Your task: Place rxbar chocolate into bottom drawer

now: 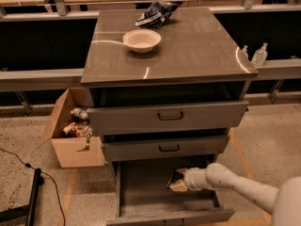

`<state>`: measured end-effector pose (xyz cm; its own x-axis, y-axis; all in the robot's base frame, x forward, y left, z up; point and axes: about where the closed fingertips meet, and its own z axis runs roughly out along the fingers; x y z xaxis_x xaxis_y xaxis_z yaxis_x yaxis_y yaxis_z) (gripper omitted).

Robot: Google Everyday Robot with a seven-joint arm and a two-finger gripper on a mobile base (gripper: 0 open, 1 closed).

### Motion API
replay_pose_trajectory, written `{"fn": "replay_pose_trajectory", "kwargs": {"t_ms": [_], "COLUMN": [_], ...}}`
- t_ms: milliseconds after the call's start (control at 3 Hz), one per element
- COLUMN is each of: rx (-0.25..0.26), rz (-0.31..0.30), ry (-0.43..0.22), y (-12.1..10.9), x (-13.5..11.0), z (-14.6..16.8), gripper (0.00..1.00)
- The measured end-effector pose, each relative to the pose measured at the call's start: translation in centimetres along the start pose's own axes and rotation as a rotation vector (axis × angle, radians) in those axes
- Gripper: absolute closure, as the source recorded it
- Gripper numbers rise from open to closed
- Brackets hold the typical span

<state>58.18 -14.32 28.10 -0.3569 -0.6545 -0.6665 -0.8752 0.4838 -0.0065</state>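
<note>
The bottom drawer (141,192) is pulled out at the foot of the grey cabinet, a wide shallow tray. My white arm reaches in from the lower right. My gripper (177,182) hangs over the right middle of the drawer's inside. It holds the rxbar chocolate (174,177), a small dark wrapper with pale markings, just above or on the drawer floor; I cannot tell which.
Two upper drawers (169,117) with black handles stand slightly out. A white bowl (141,40) and a blue-and-white patterned bag (155,12) lie on the cabinet top. An open cardboard box (70,135) with trash stands at the left. Two bottles (259,54) stand at the right.
</note>
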Motion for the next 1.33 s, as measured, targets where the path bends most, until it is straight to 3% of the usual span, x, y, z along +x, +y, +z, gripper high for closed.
{"fn": "replay_pose_trajectory", "kwargs": {"t_ms": [333,667,1333], "rx": [-0.019,-0.035,-0.113], "rz": [-0.018,-0.027,0.003], "ry": [-0.012,-0.008,0.032], "y": [0.2,0.1,0.9], "x": [-0.7,-0.6,1.0], "z": [6.0,10.1,15.5], "gripper": [1.0,1.0,0.59]}}
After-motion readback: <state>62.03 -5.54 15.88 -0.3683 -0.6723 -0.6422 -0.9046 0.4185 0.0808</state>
